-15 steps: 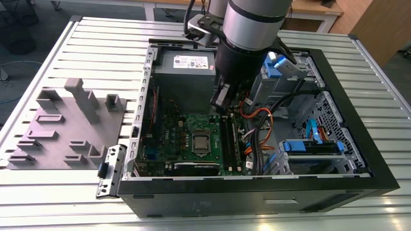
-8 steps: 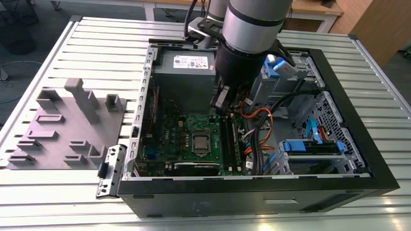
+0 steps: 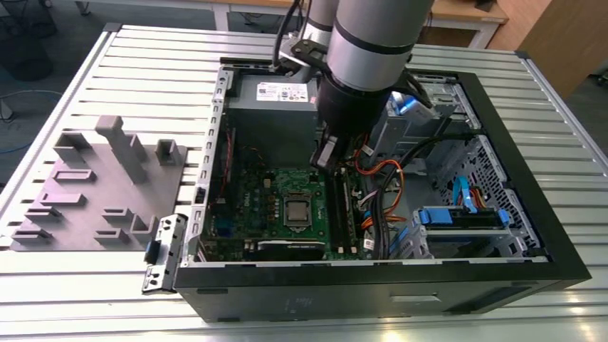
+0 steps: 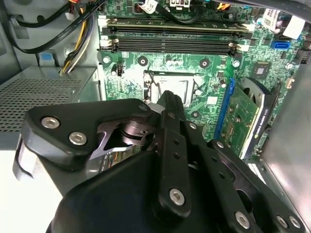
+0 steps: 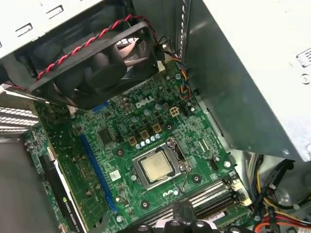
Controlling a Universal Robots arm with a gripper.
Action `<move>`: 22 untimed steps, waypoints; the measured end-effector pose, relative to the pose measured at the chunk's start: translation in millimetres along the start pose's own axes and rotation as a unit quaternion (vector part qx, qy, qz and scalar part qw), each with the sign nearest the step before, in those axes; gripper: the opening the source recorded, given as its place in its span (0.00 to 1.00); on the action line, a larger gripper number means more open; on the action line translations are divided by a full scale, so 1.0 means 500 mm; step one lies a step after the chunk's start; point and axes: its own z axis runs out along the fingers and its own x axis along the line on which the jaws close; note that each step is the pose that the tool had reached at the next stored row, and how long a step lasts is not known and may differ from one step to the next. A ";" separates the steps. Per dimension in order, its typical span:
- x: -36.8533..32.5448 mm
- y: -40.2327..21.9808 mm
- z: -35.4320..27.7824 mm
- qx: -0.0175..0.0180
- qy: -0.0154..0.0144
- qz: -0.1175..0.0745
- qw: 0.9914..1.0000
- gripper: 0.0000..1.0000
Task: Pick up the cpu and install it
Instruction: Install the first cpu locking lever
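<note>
CPU (image 5: 157, 166) lies flat in the silver-framed socket (image 5: 171, 148) on the green motherboard (image 5: 116, 145), directly below the end effector (image 4: 167, 104), which hangs above it inside the open computer case (image 3: 532, 281) without touching. Its fingers are closed. Memory slots (image 4: 170, 43) run just beyond the socket. Grey tray (image 3: 95, 192) sits on the worktop (image 3: 142, 64), well apart.
</note>
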 end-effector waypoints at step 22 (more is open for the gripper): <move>0.000 -0.003 0.052 0.000 0.000 -0.005 1.000 0.11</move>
